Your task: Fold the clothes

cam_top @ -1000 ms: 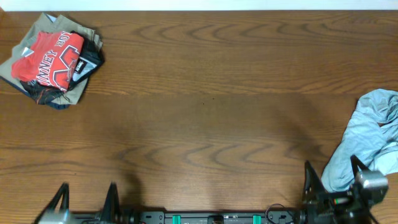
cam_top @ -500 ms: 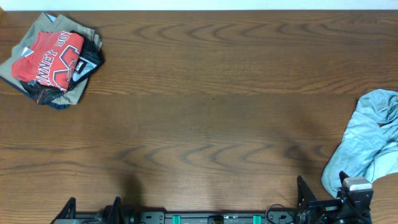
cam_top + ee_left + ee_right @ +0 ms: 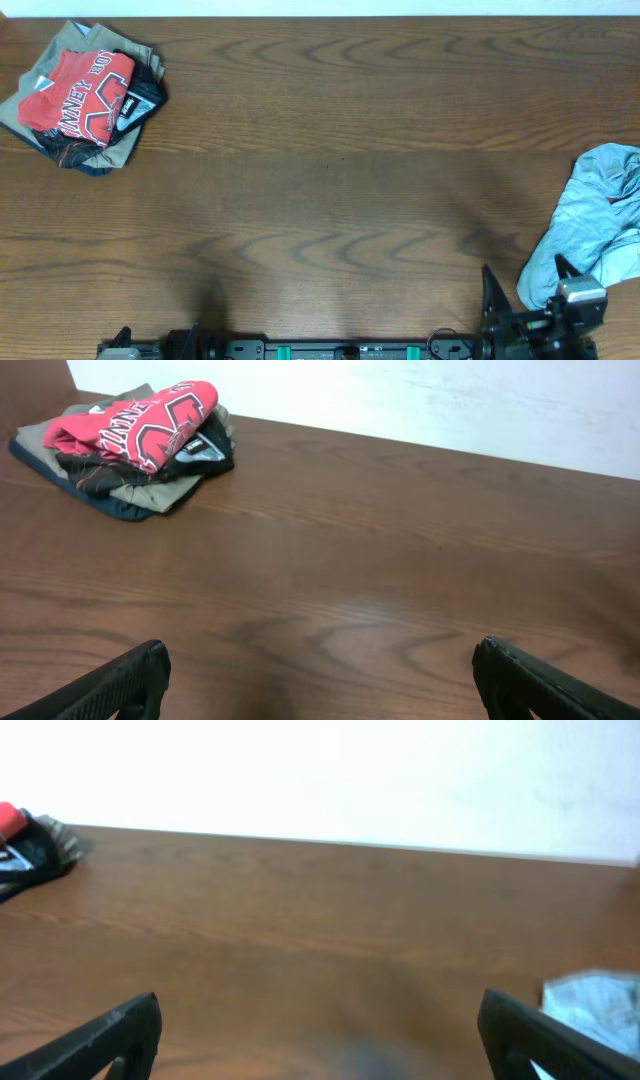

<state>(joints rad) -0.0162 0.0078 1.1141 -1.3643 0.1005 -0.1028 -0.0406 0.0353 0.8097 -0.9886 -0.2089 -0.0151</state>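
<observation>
Left tool (image 3: 320, 660), right tool (image 3: 320, 1010): jaws wide.

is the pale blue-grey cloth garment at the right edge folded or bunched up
Bunched up, not folded: the pale blue-grey garment lies in an irregular, wrinkled heap.

Likely robot lab — wood-grain table (image 3: 330, 200), white wall (image 3: 450, 400), arm mount rail (image 3: 340, 351).

Soft, even indoor light; one view out of focus.
Overhead, the table (image 3: 330, 130) is evenly lit, faint smudged shadows at 7 and 5 o'clock. Left wrist view: sharp, a pale sheen on the table at centre. Right wrist view: soft throughout, wall (image 3: 320, 770) blown out white, the pale garment (image 3: 590, 1000) at 4 o'clock a blur.
</observation>
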